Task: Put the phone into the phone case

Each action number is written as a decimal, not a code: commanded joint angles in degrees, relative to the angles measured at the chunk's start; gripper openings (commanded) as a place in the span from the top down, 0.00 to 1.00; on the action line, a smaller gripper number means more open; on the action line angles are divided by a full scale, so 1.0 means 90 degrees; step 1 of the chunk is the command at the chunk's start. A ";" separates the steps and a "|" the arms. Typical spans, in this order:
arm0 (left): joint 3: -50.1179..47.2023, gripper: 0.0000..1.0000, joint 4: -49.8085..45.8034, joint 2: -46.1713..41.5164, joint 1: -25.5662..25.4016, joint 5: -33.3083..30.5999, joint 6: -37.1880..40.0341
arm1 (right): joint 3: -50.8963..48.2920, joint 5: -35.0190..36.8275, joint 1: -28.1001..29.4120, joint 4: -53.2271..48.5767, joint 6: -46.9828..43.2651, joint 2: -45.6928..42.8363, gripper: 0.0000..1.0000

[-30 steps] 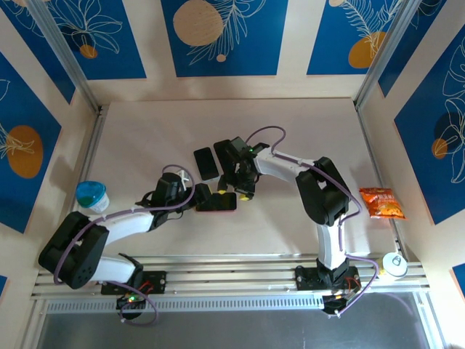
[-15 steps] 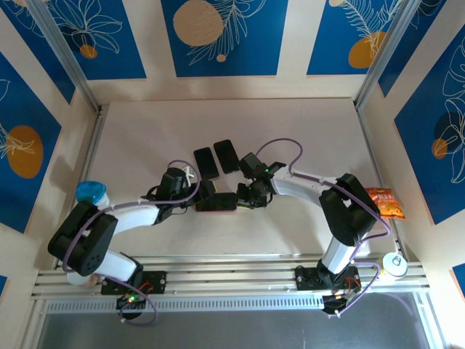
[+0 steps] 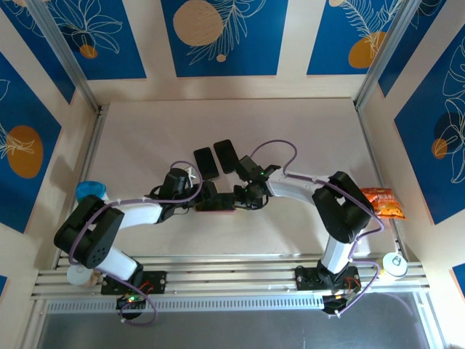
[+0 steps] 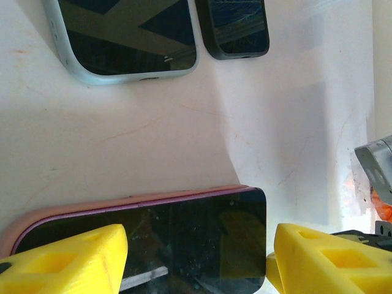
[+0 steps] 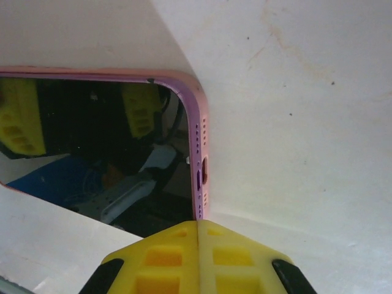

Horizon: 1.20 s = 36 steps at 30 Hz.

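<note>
The phone (image 3: 216, 203) lies screen-up mid-table, with the pink phone case (image 5: 199, 122) wrapping its edge (ports at the right end). The right gripper (image 5: 197, 245), fingers pressed together, sits against that end. The left gripper (image 4: 196, 257) is spread wide over the phone's left part. A blue-cased phone (image 4: 122, 37) and a black phone (image 4: 236, 24) lie just beyond, on the far side.
</note>
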 commanded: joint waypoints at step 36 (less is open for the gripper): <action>-0.0720 0.35 -0.0668 -0.0104 0.0117 -0.0396 -0.0071 | 0.0515 -0.0222 0.0967 -0.0884 -0.1267 0.3137 1.00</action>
